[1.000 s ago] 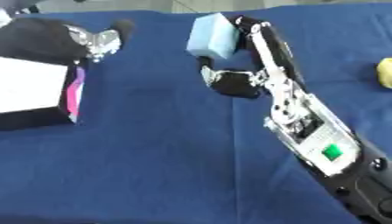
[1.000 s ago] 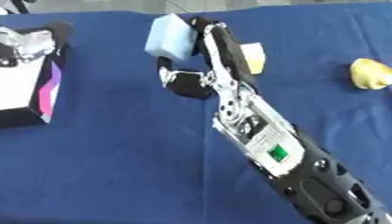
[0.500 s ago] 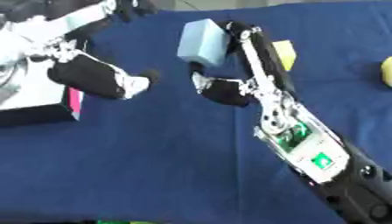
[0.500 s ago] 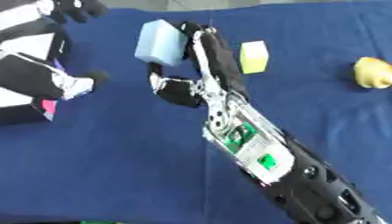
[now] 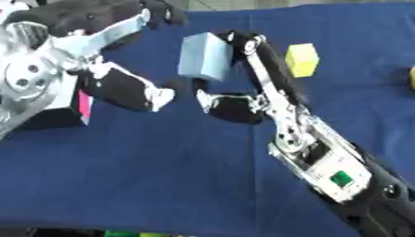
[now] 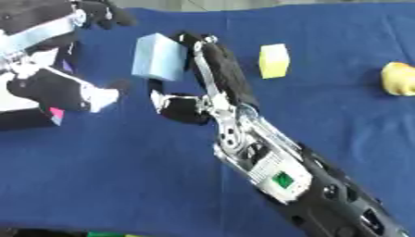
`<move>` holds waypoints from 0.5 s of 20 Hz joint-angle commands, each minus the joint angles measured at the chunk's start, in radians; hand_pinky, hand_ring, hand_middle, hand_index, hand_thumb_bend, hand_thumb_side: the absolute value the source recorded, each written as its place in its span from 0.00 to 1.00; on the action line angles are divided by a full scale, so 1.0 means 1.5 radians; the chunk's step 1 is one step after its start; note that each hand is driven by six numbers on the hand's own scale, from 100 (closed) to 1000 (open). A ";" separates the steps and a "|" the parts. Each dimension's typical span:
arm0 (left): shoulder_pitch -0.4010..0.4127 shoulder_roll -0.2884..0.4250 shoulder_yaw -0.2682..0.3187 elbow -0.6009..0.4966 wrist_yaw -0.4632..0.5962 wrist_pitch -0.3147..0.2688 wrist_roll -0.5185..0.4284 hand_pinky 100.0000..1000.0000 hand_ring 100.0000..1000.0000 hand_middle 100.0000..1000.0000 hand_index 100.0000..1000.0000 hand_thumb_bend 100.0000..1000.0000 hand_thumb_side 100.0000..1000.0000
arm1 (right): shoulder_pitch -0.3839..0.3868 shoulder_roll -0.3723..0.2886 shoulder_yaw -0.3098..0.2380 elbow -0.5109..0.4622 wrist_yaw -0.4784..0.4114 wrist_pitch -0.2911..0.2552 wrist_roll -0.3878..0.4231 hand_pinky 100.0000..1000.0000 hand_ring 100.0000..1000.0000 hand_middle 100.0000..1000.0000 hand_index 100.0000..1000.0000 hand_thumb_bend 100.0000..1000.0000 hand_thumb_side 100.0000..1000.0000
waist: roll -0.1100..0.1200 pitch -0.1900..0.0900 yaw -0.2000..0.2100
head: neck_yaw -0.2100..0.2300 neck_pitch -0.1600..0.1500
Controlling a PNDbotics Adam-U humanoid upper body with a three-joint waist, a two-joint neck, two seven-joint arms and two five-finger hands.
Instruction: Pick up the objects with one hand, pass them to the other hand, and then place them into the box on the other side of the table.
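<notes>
A dark blue cloth-covered table (image 5: 146, 185) fills both views. The robot's right arm comes in from the lower right corner, black and silver with a small green mark on its forearm, and stretches diagonally toward the upper left. Its right hand (image 5: 243, 78) holds a pale blue rectangular foam block (image 5: 203, 56) above the cloth, the long fingers pressed against the block's right face and the thumb curled in below it. The left hand (image 5: 97, 65) enters from the upper left, large in view, with its fingers spread apart and relaxed; one dark finger lies above the block and the white-tipped thumb points at the right hand's thumb, just beside it but not touching. The block sits between the two hands, and only the right hand grips it. Behind the left hand, at the left edge, lies a white box with a pink and black side (image 6: 45, 113), mostly hidden. A yellow foam cube (image 6: 274, 60) rests on the cloth to the right of the block, well apart. A rounded yellow object (image 6: 399, 78) lies near the right edge.
</notes>
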 commanded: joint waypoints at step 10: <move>-0.018 -0.016 -0.012 -0.007 -0.007 0.021 -0.025 0.83 0.83 0.82 0.91 0.21 0.26 | -0.014 -0.003 -0.001 -0.035 0.009 -0.015 0.038 0.76 0.54 0.40 0.53 0.00 0.00 | -0.002 -0.016 -0.002 | 0.010 -0.005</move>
